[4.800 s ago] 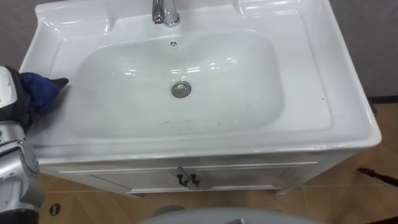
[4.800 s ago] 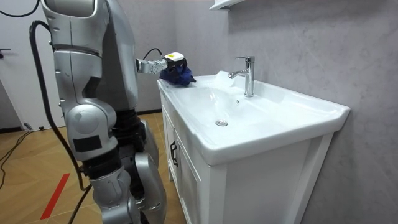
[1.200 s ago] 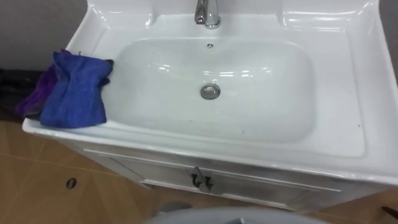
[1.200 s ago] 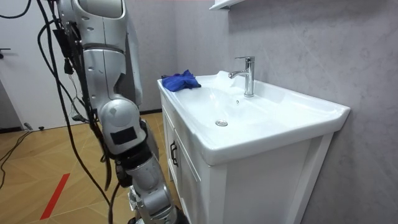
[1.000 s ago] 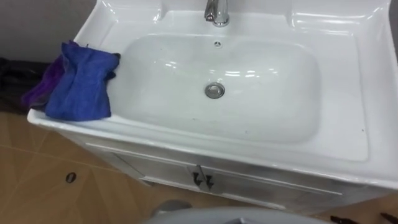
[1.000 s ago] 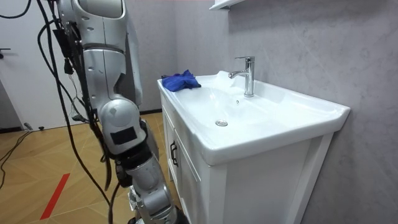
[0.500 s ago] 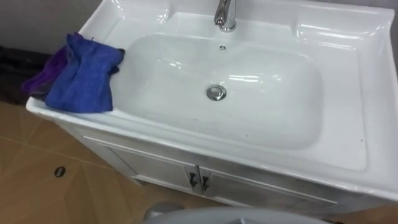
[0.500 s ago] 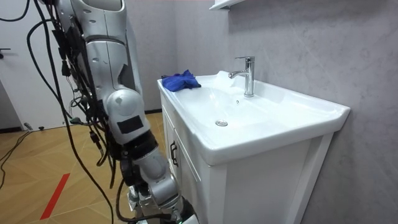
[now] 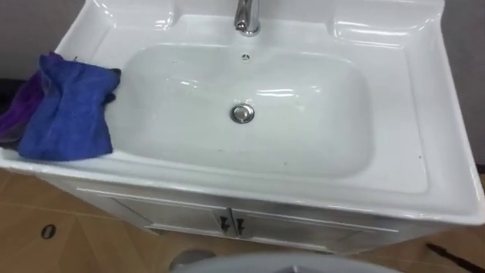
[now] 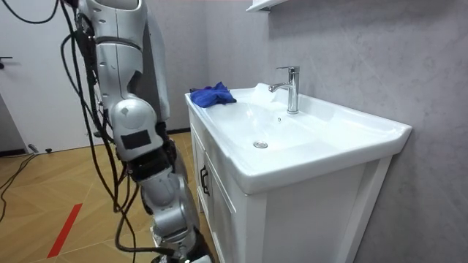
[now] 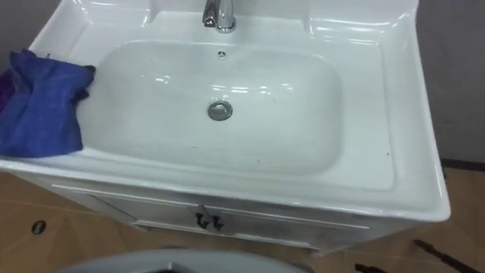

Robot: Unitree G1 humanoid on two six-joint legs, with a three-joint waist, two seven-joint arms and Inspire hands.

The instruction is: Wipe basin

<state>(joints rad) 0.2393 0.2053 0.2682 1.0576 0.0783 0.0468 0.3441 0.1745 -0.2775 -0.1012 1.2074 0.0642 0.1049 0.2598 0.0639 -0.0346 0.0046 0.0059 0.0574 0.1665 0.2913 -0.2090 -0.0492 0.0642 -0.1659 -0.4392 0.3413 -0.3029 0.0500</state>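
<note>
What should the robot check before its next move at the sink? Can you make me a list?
1. Blue cloth picked up: not ok, it lies loose on the basin's left rim.
2. Bowl free of things: ok.
3. Drain uncovered: ok.
4. Faucet off: ok, no water running.
5. Bowl spotless: not ok, small dark specks show near the front.
6. Robot near the cabinet: ok, it stands beside it.
</note>
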